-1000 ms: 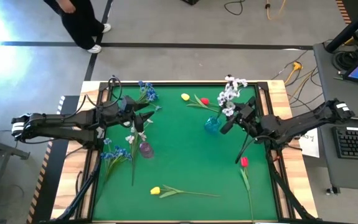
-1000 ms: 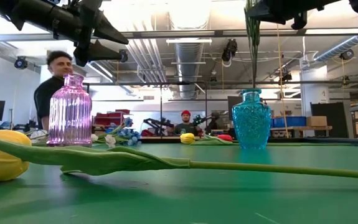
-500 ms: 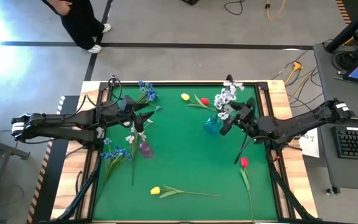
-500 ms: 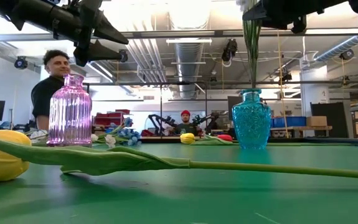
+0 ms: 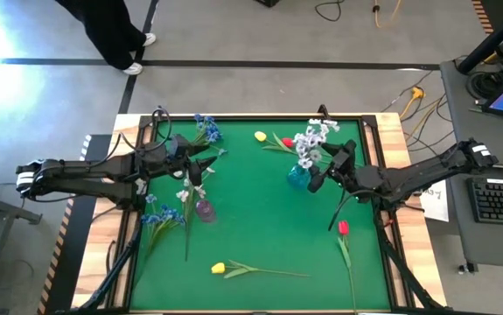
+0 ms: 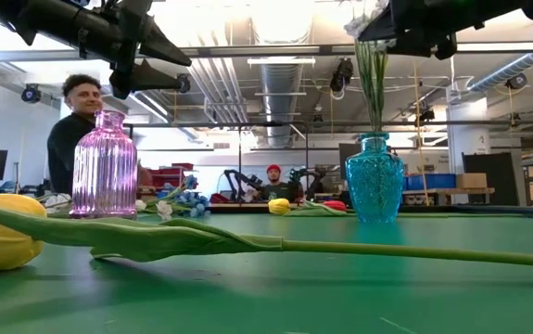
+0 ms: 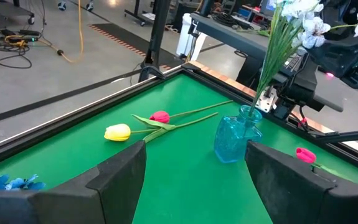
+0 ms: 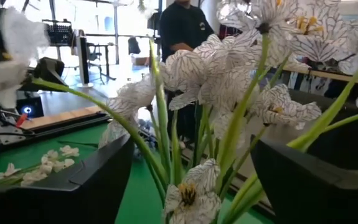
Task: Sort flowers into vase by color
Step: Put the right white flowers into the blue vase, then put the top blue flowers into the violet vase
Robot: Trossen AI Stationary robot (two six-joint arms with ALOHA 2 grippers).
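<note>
A bunch of white flowers [image 5: 308, 140] stands with its stems in the blue vase [image 6: 374, 181] at the far right of the green table. My right gripper [image 8: 197, 180] is open beside the vase [image 5: 298, 176]. Its fingers stand on either side of the stems and blooms [image 8: 228, 81], and I see no touch. My left gripper [image 7: 197, 180] hangs open with nothing between its fingers, over the table's left part just beyond the pink vase [image 5: 205, 210]. A loose white flower [image 5: 185, 188] lies on the table by the pink vase.
Blue flowers lie at the far left [image 5: 206, 129] and near left [image 5: 159, 214]. A yellow [image 5: 260, 136] and a red tulip [image 5: 287, 141] lie at the far edge. A red tulip [image 5: 343, 227] lies at the right, a yellow tulip [image 5: 219, 268] near the front. A person [image 6: 76, 130] stands behind the table.
My right gripper has opened and let go of the white flowers. The bunch has sunk lower into the blue vase. Its stems have spread apart, and its heads have shifted toward the table's left. The person behind the table has moved.
</note>
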